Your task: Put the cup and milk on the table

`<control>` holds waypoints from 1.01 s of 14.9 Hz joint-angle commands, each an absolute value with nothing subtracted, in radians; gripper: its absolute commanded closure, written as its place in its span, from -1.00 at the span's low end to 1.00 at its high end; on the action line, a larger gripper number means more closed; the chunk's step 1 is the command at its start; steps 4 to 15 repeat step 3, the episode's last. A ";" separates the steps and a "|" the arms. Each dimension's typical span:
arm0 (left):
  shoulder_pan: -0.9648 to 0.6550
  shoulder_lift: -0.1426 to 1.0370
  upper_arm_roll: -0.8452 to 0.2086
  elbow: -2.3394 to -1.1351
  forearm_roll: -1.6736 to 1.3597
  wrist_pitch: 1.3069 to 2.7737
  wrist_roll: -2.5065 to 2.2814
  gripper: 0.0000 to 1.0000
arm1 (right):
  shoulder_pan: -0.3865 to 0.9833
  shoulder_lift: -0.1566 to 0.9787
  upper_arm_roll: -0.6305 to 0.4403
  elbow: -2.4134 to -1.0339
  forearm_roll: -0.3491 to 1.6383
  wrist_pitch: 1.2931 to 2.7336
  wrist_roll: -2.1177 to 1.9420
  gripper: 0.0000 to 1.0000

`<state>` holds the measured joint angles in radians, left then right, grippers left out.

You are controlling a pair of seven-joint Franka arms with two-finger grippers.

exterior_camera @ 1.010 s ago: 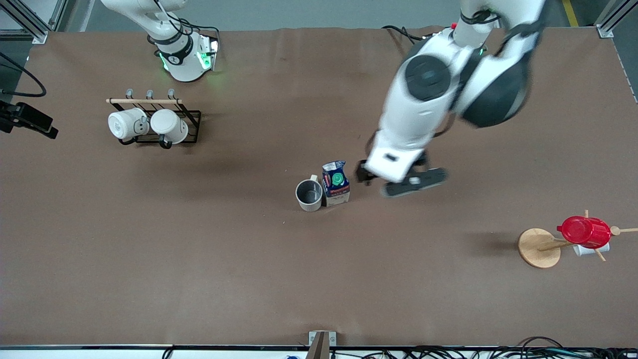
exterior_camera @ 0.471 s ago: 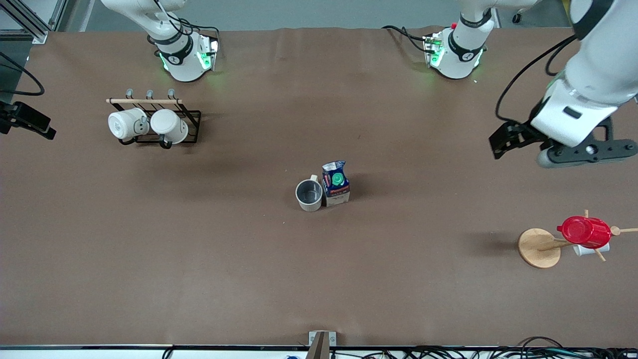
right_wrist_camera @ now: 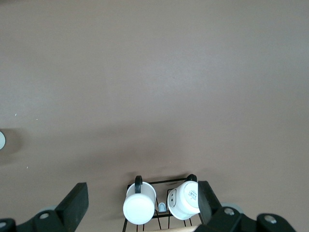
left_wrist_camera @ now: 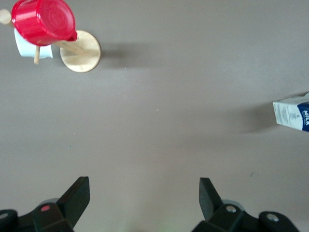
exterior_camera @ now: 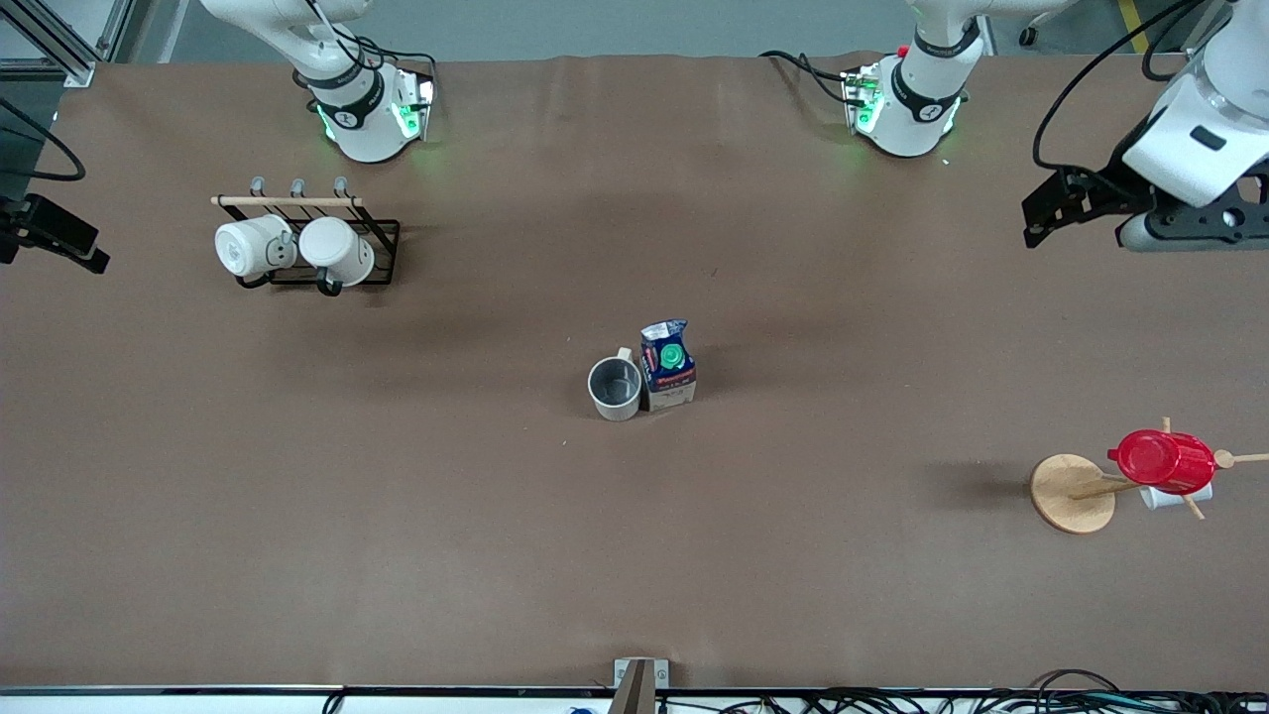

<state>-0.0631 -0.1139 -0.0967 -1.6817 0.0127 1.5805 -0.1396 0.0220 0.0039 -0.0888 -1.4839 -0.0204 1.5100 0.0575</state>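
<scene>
The cup [exterior_camera: 615, 388], cream-white with a dark grey inside, stands upright on the brown table [exterior_camera: 397, 516] near its middle. The milk [exterior_camera: 667, 378], blue and white with a green cap, stands upright touching the cup on the side toward the left arm's end; one edge of it shows in the left wrist view [left_wrist_camera: 292, 113]. My left gripper [exterior_camera: 1051, 206] [left_wrist_camera: 145, 193] is open and empty, up in the air over bare table at the left arm's end. My right gripper [right_wrist_camera: 142, 198] is open and empty, high over the mug rack, partly in the front view at its left edge.
A black wire rack [exterior_camera: 382, 233] with two white mugs [exterior_camera: 248, 246] [exterior_camera: 339, 250] stands near the right arm's base; the mugs also show in the right wrist view [right_wrist_camera: 140, 208]. A wooden mug tree [exterior_camera: 1071, 493] [left_wrist_camera: 81, 50] carries a red cup [exterior_camera: 1160, 460] [left_wrist_camera: 43, 21] at the left arm's end.
My left arm has swung away from beside the milk to the left arm's end of the table, gripper empty. The cup and milk have not moved.
</scene>
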 commanded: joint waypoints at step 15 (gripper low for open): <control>-0.063 -0.160 -0.075 -1.726 0.008 1.603 -0.078 -1.00 | 0.021 -0.005 -0.089 -1.480 0.021 1.482 0.066 -1.00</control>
